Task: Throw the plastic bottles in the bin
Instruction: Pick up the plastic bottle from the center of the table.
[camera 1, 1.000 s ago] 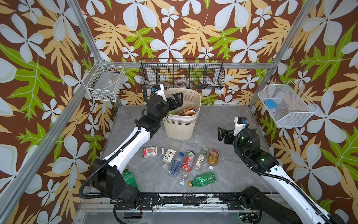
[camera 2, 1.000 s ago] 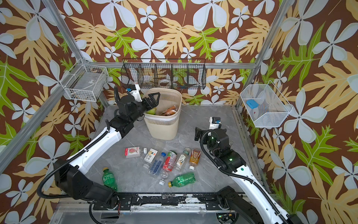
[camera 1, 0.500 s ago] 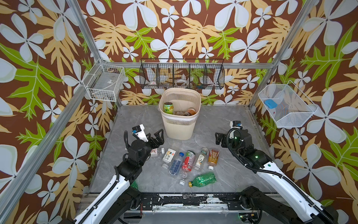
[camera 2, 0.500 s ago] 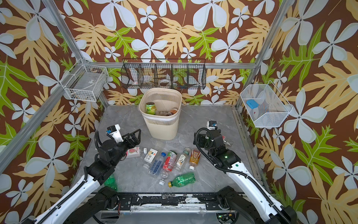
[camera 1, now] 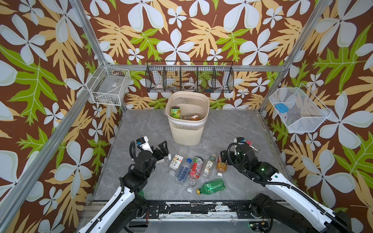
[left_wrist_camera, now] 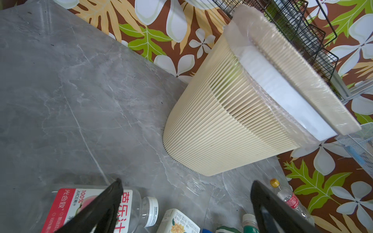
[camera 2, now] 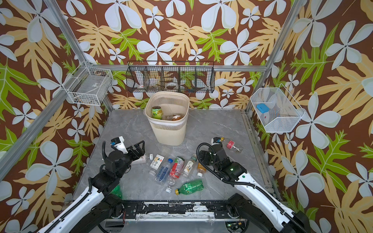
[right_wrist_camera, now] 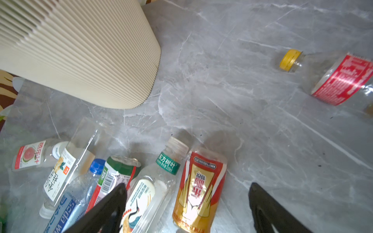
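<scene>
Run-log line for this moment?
left tool: open, near clear red-label juice bottle | right tool: open, over orange-label plastic bottle | beige lattice bin: bottles inside

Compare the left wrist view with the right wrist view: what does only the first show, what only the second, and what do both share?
Only the left wrist view: the rim and white band of the bin, and the black wire basket. Only the right wrist view: the orange-and-red labelled bottle. Both: the bin's ribbed wall, the guava juice bottle, the yellow-capped bottle and the grey table.
</scene>
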Robot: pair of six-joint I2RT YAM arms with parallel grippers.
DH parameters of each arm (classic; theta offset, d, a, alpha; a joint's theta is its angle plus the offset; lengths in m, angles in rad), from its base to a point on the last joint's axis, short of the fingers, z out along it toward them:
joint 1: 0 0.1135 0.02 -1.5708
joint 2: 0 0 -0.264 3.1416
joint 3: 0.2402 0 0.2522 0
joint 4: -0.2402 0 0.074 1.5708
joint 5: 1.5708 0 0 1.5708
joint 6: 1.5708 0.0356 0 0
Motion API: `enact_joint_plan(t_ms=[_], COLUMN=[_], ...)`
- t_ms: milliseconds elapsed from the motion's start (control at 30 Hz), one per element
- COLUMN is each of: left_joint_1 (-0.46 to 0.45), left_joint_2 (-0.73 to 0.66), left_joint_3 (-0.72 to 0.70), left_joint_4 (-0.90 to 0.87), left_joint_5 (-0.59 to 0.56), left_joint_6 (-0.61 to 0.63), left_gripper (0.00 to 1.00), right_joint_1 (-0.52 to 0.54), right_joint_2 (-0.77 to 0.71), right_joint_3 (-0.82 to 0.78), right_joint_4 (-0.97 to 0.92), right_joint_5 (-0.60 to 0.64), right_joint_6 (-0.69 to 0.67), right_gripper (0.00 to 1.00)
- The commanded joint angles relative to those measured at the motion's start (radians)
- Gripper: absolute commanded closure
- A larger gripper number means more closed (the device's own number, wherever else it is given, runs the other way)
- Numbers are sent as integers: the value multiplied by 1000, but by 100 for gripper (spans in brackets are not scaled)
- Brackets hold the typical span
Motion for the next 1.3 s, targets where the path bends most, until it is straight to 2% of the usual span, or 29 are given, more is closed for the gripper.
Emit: enact_joint_plan(t_ms=[0,167,433,833,1067,1167,1267], left_joint_1=[2,2,2,2,4,4,4], left_joint_2=[3,-2,-11,-11,-23,-26,-25], left_joint_3=[3,-7,-26,-25,-20,-22,-21], left_joint_4=[19,13,8,-5,-35,-38,-41], left_joint_5=[-29,-44,-55,-67,-84,-86,-87], left_joint_6=[-4,-14,-26,-30,-23,-21,-20], left_gripper=[0,0,0,0,0,0,0], right_joint_1=[28,55,58,58,58,58,58], right_joint_2=[-13,-21,29,210,330,343,336], right_joint_3=[-34,-92,-135,-137,-134,-131,-130], right_joint_4=[-40,-28,21,188,252,260,264], right_joint_5=[36,21,26,46,51,58,67], right_joint_6=[87,143,153,130,121,116,110], right_gripper=[8,9,11,15,33,41,45])
